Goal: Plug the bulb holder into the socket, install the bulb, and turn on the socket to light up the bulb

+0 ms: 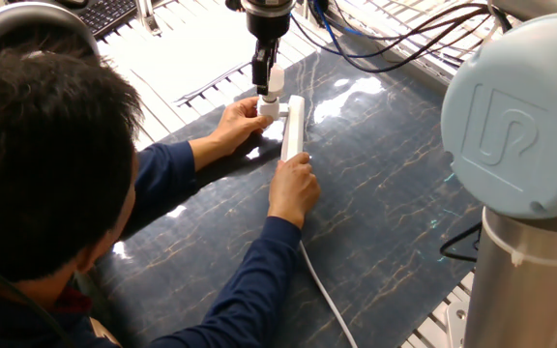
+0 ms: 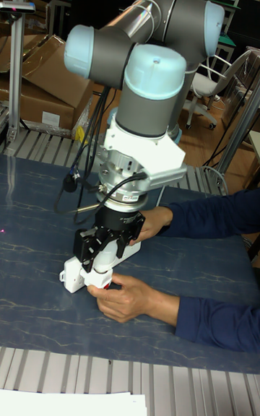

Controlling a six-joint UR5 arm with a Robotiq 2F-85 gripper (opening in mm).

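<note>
The claw (image 1: 268, 85) is gripping the bulb (image 1: 275, 81) and holding it upright right over the holder (image 1: 270, 109), which is sitting at the far end of the socket (image 1: 293, 129) on the dark tabletop (image 1: 395, 193). A person is steadying things, one hand (image 1: 237, 123) cupping the holder and the other hand (image 1: 293, 188) pressing on the socket's near end.

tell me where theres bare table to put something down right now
The dark mat lies bare to the right of the socket and its cord, out to the arm's base. A smaller bare patch sits between the person's forearms. It is crowded at the socket's far end, where the pincer, the bulb and one hand meet.
</note>
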